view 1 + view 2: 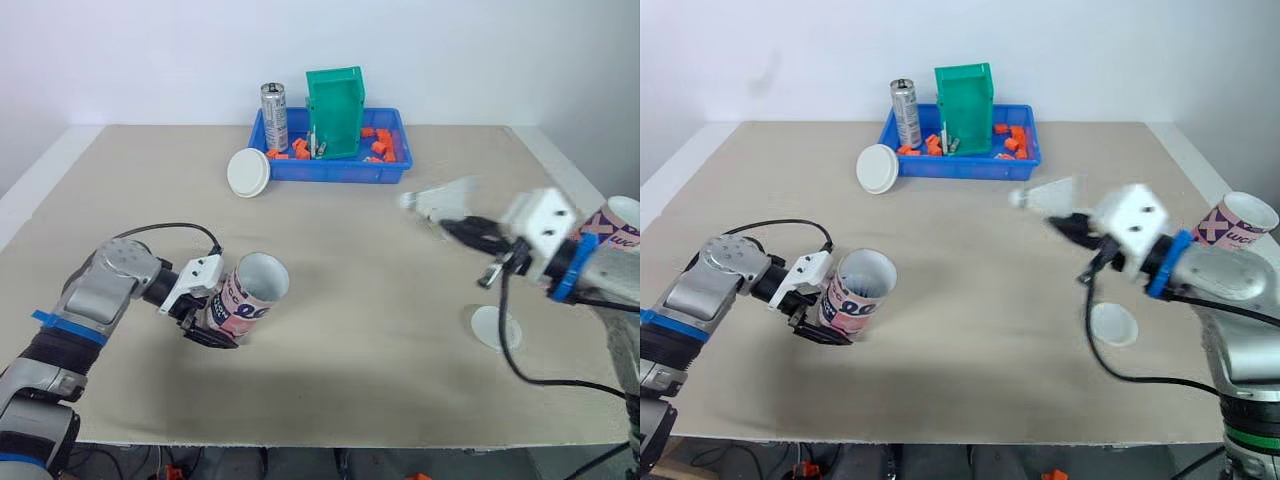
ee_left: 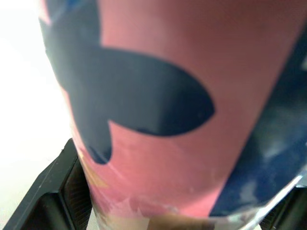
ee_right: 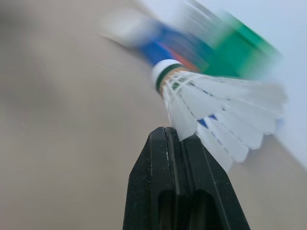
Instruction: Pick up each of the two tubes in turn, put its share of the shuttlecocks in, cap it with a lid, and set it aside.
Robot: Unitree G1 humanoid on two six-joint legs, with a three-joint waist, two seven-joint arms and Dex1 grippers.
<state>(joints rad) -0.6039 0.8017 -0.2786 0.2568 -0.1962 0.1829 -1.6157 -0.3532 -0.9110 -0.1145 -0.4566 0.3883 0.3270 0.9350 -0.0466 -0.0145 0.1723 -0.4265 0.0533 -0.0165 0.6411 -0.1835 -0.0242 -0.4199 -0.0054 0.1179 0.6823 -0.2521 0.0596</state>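
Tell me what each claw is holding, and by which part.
Left claw: the pink tube, gripped around its lower body, open mouth tilted upward. Right claw: a shuttlecock, pinched by its feathers.

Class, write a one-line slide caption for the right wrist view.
Right tool pinches a white shuttlecock by its feathers over the beige table; blue tray and green bin behind.

Pink tube (image 1: 250, 295) clamped between left gripper (image 1: 212, 328) fingers: dark blue print on side just beyond fingertips, rounded characters, possibly "00" or "OC", not fully legible. Second tube (image 1: 620, 228) well behind right gripper (image 1: 447, 226) fingers, past wrist: partial dark lettering "uc" under rim.
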